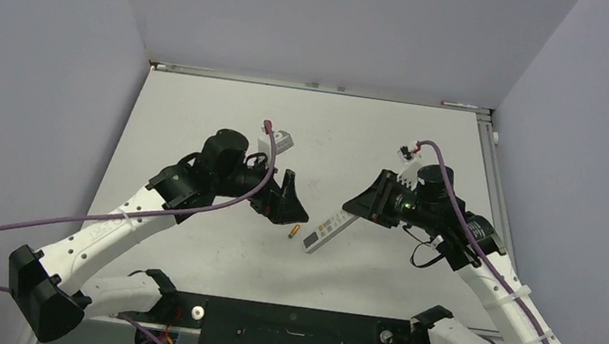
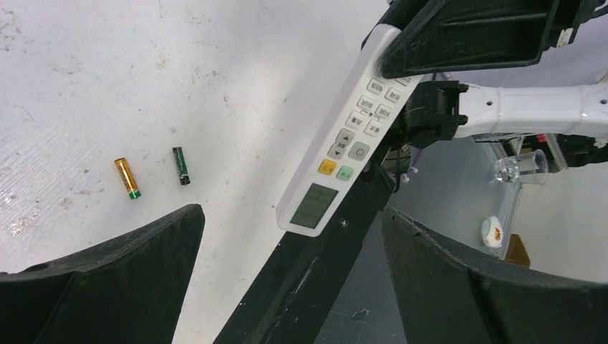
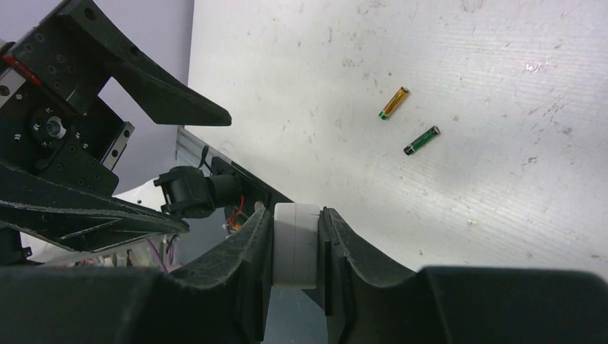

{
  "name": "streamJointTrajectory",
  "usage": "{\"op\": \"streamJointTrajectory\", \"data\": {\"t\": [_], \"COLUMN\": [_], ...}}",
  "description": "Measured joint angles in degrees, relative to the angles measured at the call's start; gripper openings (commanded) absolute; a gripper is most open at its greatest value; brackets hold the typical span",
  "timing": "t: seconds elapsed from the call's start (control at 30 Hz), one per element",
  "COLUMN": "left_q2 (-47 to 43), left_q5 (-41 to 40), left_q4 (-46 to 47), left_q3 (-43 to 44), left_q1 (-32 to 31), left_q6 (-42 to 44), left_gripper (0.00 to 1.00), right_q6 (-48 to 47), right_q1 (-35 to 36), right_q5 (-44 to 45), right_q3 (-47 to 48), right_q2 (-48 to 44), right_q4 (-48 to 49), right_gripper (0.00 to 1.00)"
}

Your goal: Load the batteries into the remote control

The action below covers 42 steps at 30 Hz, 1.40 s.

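The white remote control [image 1: 326, 231] hangs tilted above the table, its button face and small display [image 2: 313, 206] showing in the left wrist view. My right gripper [image 1: 365, 205] is shut on its upper end; the white edge [image 3: 296, 244] sits pinched between the two fingers. My left gripper [image 1: 288, 198] stands open just left of the remote's lower end, and nothing lies between its fingers [image 2: 107, 279]. Two batteries lie side by side on the table, one gold [image 2: 127, 178] [image 3: 393, 103] and one dark green [image 2: 181, 165] [image 3: 421, 140], below the left gripper [image 1: 295, 231].
A small white block with a red-tipped part [image 1: 278, 140] is the left arm's own wrist camera. A black bar [image 1: 290, 323] runs along the table's near edge between the arm bases. Beyond that edge are a clear cup [image 2: 520, 167] and a small round white thing [image 2: 491, 231].
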Motion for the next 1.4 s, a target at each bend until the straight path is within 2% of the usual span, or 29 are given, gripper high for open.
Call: {"op": "streamJointTrajectory", "data": {"t": [0.3, 0.57, 0.83, 1.17, 1.4], "left_q2": [-3.8, -5.14, -5.51, -5.79, -6.27], "left_q5": [7.43, 14.78, 17.68, 15.91, 13.73], "left_q4": [10.75, 29.16, 48.39, 62.66, 68.72], "left_q3": [-7.78, -18.27, -26.29, -29.77, -32.41], "left_q1": [5.44, 11.45, 11.78, 11.76, 11.76], "left_q6": [-11.21, -28.89, -46.29, -59.63, -65.75], "left_gripper": [0.97, 0.97, 0.97, 0.97, 0.82], "right_q6": [-1.2, 0.83, 6.75, 14.01, 19.15], "right_q1": [-3.56, -4.9, -4.94, -4.94, -4.79], "right_q5": [-0.07, -0.04, -1.64, -3.04, -2.91], "right_q3": [2.23, 2.32, 1.09, -3.69, -7.39], "right_q2": [-1.97, -3.37, -4.39, -4.76, -6.08], "right_q4": [0.24, 4.15, 14.16, 24.37, 31.8], "right_gripper": [0.08, 0.08, 0.08, 0.08, 0.08]}}
